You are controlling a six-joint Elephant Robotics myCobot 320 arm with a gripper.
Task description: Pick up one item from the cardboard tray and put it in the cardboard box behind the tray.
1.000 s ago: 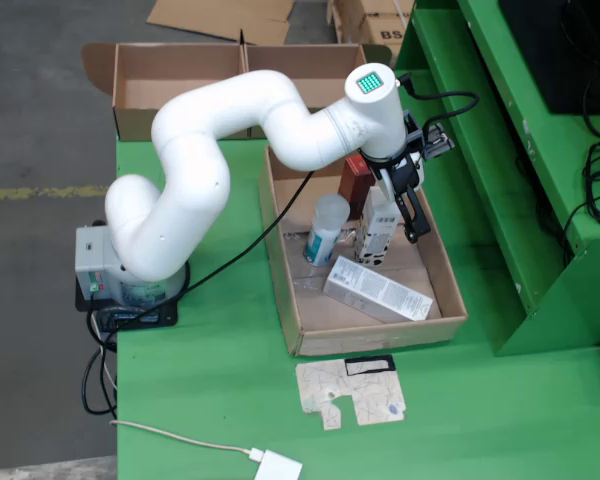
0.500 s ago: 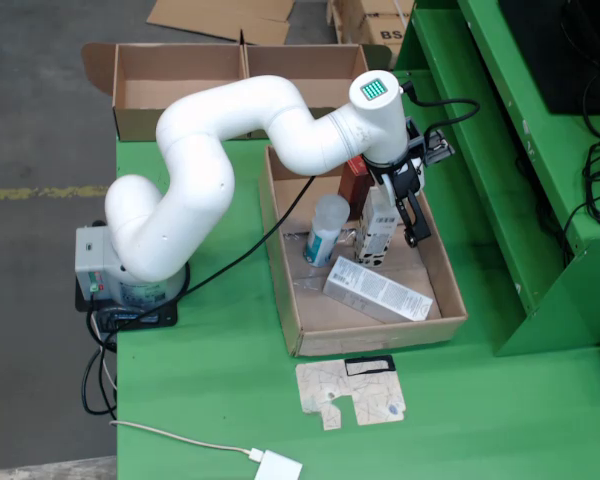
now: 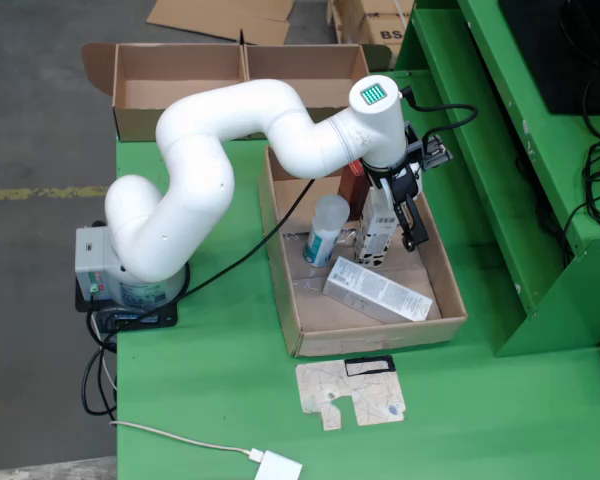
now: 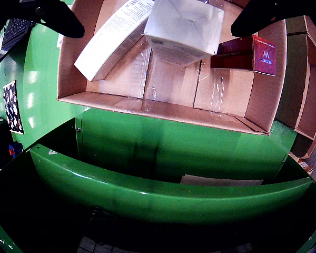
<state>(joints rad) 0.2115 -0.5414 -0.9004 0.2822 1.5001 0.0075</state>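
In the overhead view the white arm (image 3: 230, 150) reaches over the cardboard tray (image 3: 310, 340), its gripper (image 3: 392, 225) low near the tray's right wall, with little room between that wall and the black fingers (image 3: 416, 228). A white carton (image 3: 377, 232) stands upright just beside the fingers; the wrist view shows the carton (image 4: 184, 29) between the two dark fingers (image 4: 263, 16), which stand spread to either side, though contact cannot be told. A red box (image 3: 356, 180) stands behind it, a clear bottle (image 3: 326, 228) to the left, and a long white box (image 3: 377, 290) lies flat nearer the front edge. The cardboard box (image 3: 180, 75) sits beyond the tray's far edge, open-topped.
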